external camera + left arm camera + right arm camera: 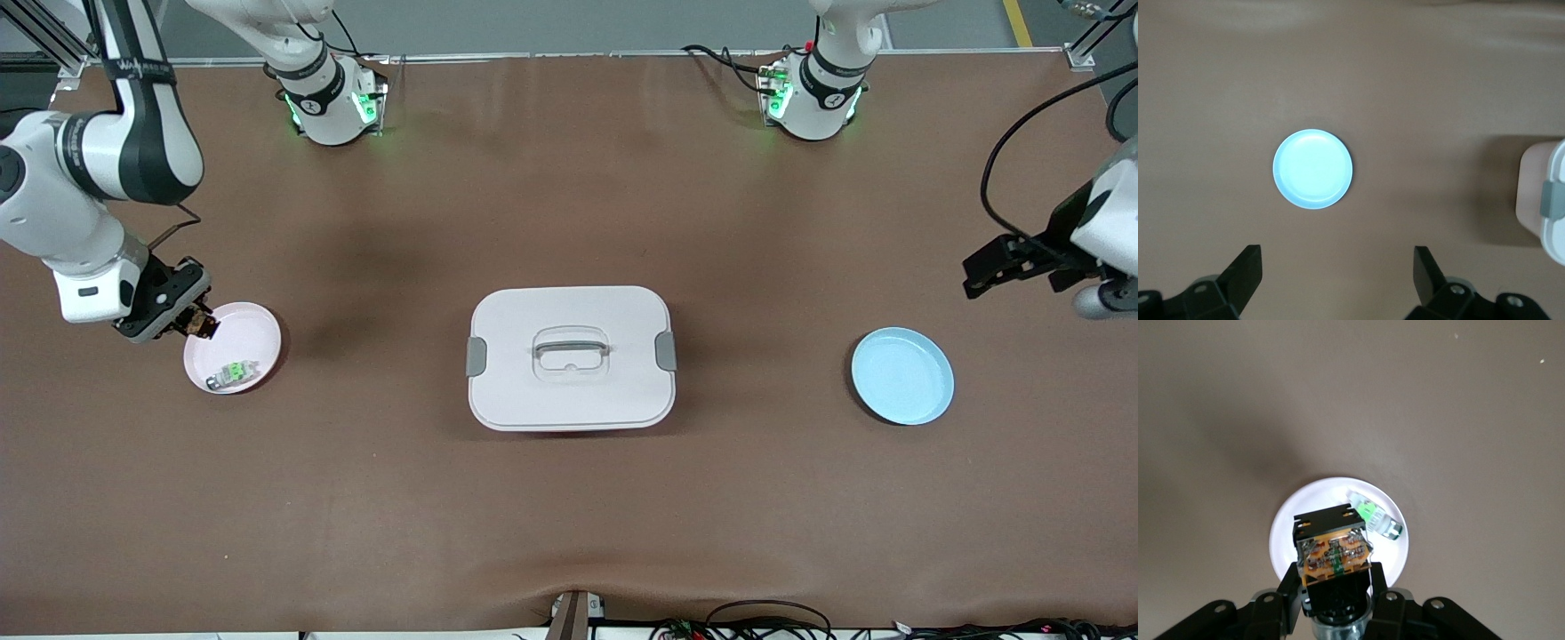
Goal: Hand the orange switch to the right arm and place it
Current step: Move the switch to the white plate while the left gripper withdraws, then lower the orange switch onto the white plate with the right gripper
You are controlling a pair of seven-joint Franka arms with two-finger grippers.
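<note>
My right gripper (197, 322) is shut on the orange switch (1335, 550), a small black block with an orange middle. It holds it high above the edge of the pink plate (253, 336) at the right arm's end of the table; in the right wrist view that plate (1295, 513) looks white. A pale switch with a green middle (234, 372) lies in that plate and also shows in the right wrist view (1373, 517). My left gripper (982, 274) is open and empty, up over the table near the light blue plate (902, 376), which also shows in the left wrist view (1313, 168).
A white lidded box (570, 356) with a handle and grey clips stands in the middle of the table; one corner of it shows in the left wrist view (1546, 200). Cables lie along the table's near edge.
</note>
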